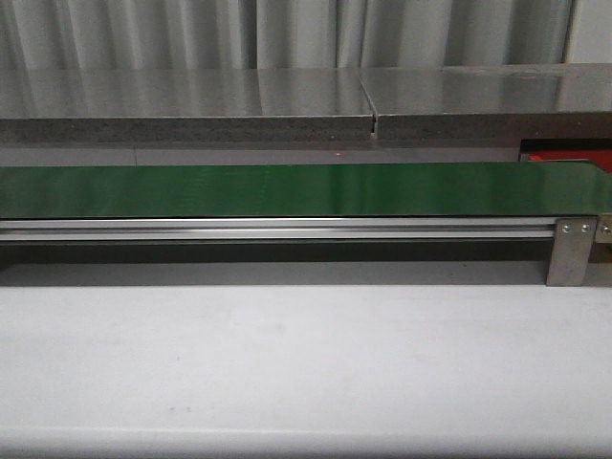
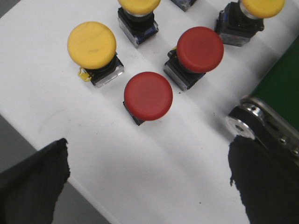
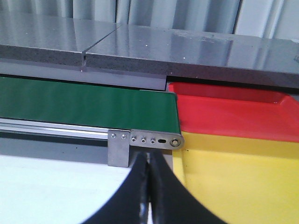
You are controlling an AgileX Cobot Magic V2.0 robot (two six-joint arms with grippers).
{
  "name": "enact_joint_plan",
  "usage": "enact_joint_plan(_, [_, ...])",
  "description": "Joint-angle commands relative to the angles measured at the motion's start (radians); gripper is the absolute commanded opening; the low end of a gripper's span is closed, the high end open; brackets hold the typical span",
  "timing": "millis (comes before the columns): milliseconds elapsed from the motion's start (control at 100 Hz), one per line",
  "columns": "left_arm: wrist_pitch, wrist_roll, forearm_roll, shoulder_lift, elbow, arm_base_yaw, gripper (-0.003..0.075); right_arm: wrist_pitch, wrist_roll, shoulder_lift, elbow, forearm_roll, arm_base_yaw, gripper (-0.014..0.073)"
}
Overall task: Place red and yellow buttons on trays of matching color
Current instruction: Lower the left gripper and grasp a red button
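In the left wrist view, two red buttons (image 2: 148, 95) (image 2: 200, 49) and three yellow buttons (image 2: 91, 45) (image 2: 138, 4) (image 2: 262, 6) stand on the white table. My left gripper (image 2: 149, 179) hangs open above bare table just short of the nearer red button, nothing between its fingers (image 2: 32, 184). In the right wrist view my right gripper (image 3: 149, 161) is shut and empty, in front of the belt's end. Beyond it lie the red tray (image 3: 233, 116) and, nearer, the yellow tray (image 3: 233, 182). The front view shows only a corner of the red tray (image 1: 569, 155).
The long green belt (image 1: 287, 189) runs across the table on an aluminium rail (image 1: 277, 229), ending at a metal bracket (image 3: 119, 148) next to the trays. Its roller end (image 2: 243, 126) sits right of the buttons. The table edge (image 2: 56, 158) is near the left fingers.
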Motion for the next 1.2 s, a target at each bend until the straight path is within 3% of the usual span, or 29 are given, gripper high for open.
enact_joint_plan(0, [-0.042, -0.009, 0.006, 0.018, -0.062, 0.003, 0.0663, -0.079, -0.004, -0.016, -0.018, -0.015, -0.001, -0.0118])
enact_joint_plan(540, [-0.044, -0.009, 0.009, 0.186, -0.169, 0.018, 0.0663, -0.079, -0.004, -0.016, -0.018, -0.015, -0.001, -0.0118])
enact_joint_plan(1040, [-0.06, 0.002, 0.006, 0.249, -0.173, 0.047, 0.0663, -0.078, -0.004, -0.016, -0.018, -0.015, -0.001, -0.0118])
enact_joint_plan(1190, [-0.066, 0.002, 0.006, 0.249, -0.173, 0.047, 0.0624, -0.078, -0.004, -0.016, -0.018, -0.015, -0.001, -0.0118])
